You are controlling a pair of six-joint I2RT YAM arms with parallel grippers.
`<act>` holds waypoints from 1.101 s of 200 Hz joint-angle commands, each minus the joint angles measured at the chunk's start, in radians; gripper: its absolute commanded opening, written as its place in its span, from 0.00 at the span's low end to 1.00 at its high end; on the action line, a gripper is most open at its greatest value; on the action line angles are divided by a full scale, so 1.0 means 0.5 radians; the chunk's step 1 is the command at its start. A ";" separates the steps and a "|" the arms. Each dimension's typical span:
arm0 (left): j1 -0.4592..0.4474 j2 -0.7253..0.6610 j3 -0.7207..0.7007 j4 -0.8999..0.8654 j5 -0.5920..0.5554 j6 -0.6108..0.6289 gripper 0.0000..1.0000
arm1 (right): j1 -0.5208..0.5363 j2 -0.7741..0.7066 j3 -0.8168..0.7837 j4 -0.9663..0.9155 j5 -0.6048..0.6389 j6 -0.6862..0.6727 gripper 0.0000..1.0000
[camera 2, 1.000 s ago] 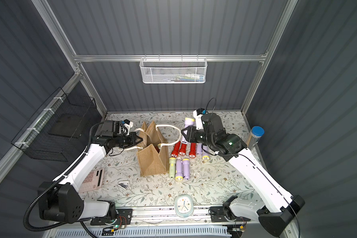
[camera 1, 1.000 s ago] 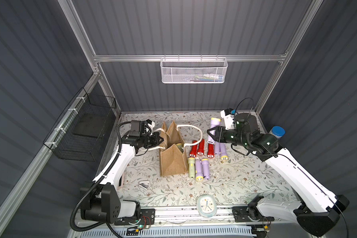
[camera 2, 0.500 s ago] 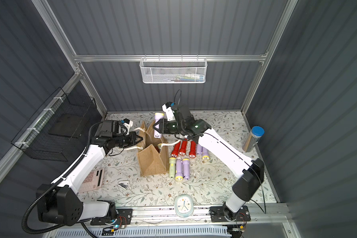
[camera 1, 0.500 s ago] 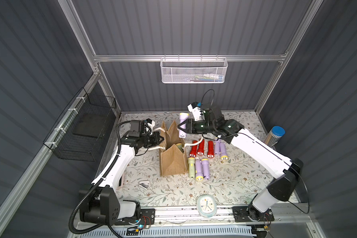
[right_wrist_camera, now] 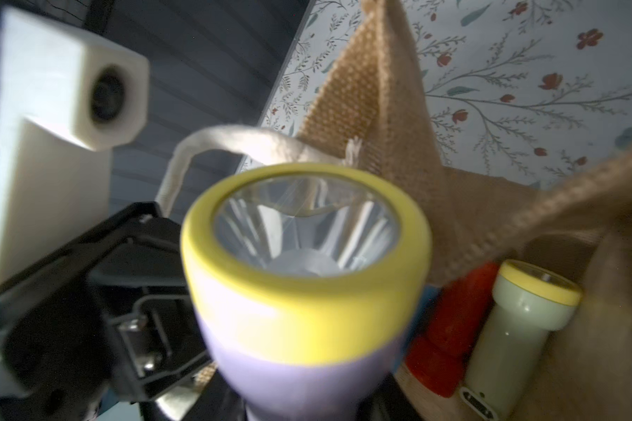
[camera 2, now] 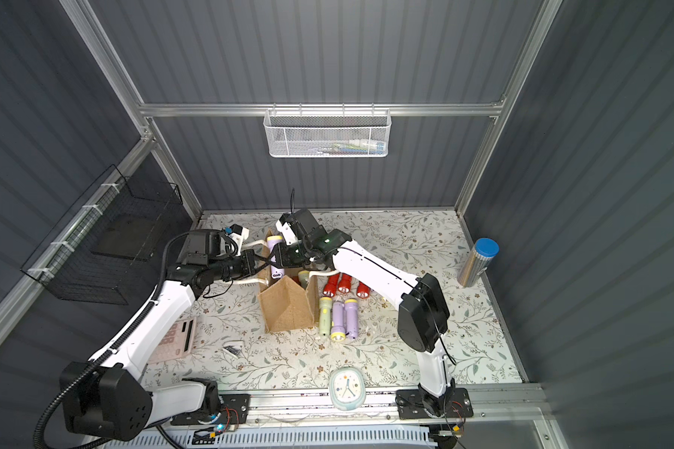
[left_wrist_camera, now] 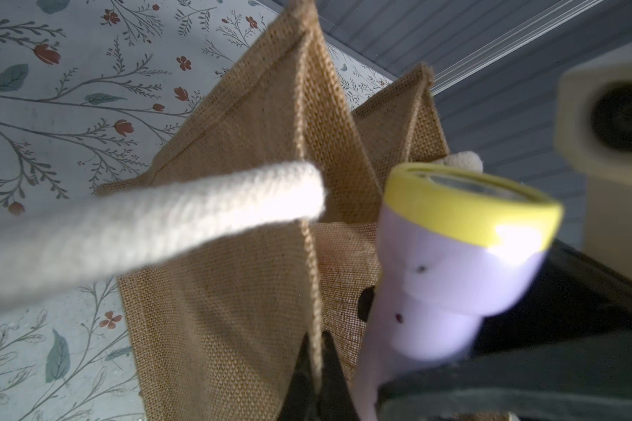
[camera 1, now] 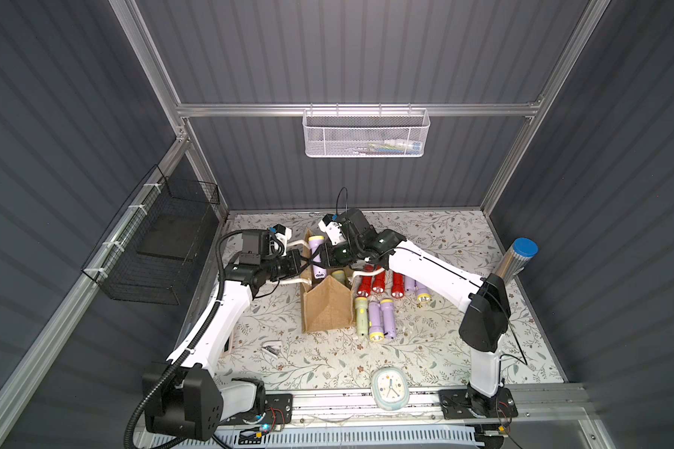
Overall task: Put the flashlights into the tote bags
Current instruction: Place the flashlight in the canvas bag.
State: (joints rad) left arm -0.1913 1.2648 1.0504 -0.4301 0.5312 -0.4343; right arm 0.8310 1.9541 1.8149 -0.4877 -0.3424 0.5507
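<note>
Floral surface [camera 1: 444, 248], grey booth.
Tote bag [camera 1: 327, 311]: upright, left claw [camera 1: 303, 264] pinched shut on its rim, mouth spread.
Right claw [camera 1: 323, 258]: clamped around lavender flashlight [camera 1: 315, 247], over the mouth. Lower tail-first, clear of rope handle [left_wrist_camera: 143, 226], then release.

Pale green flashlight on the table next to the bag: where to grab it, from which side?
Grip the slim barrel of the pale green flashlight, behind its wider yellow head, coming straight down with jaws across its width. It lies flat, lengthwise between the tote bag and a neighbouring lavender flashlight, so a sideways approach looks blocked; clearance either side seems tight.
</note>
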 commanded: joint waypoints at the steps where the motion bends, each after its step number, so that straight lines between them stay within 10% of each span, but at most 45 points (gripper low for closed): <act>1: -0.016 -0.044 0.001 -0.020 -0.003 -0.012 0.00 | 0.010 -0.058 -0.112 -0.016 0.175 -0.101 0.00; 73: -0.013 0.004 0.027 -0.049 -0.089 -0.015 0.00 | 0.044 -0.012 -0.220 -0.318 0.507 -0.262 0.00; 220: -0.013 0.053 0.032 -0.064 -0.089 -0.032 0.00 | 0.044 0.320 -0.116 -0.573 0.371 -0.236 0.10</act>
State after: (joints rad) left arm -0.1959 1.2827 1.0504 -0.4339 0.4904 -0.4416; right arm 0.8516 2.0850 1.7302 -0.7040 -0.1638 0.4408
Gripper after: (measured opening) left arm 0.051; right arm 0.392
